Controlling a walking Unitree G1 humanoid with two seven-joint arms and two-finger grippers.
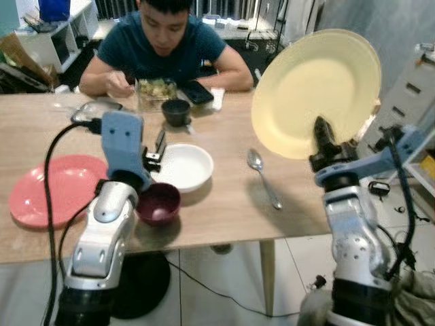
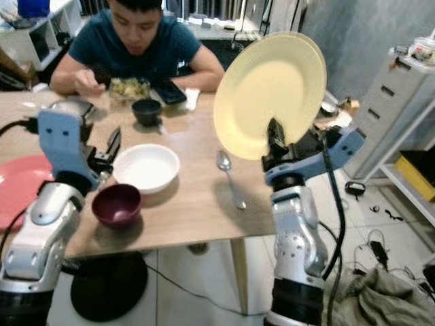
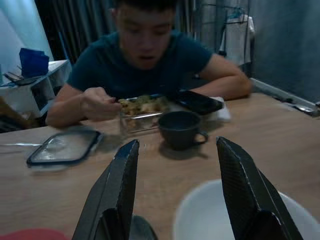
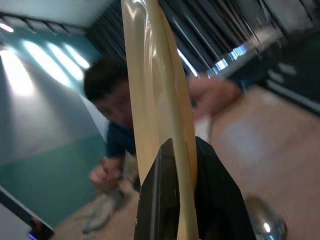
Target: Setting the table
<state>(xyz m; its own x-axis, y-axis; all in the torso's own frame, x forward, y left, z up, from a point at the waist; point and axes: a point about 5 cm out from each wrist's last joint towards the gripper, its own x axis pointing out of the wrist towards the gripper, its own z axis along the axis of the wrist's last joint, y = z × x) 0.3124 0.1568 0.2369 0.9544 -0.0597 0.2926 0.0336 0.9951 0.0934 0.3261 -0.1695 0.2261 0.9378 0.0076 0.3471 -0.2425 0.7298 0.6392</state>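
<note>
Right end effector [image 1: 322,138]: raised above the right end of the light wooden table [image 1: 224,210], fingers clamped on the lower rim of the round pale yellow plate [image 1: 316,92]. Plate held nearly upright and clear of the table, face turned toward the head camera; rim pinched between both fingers in the right wrist view [image 4: 157,100].

Left end effector [image 3: 172,190]: fingers spread wide, holding nothing, hovering low over the table with the round white bowl [image 1: 182,166] just beside and partly beneath one finger. Small dark maroon bowl [image 1: 160,204] near the table's front edge, just beside the white bowl. Flat round pink plate [image 1: 51,187] on the table's left side. Metal spoon [image 1: 262,176] lying flat on the table below the raised plate. Dark mug [image 3: 181,129] farther back, ahead of the open fingers. Person in dark blue shirt [image 1: 170,47] seated at the far side.
</note>
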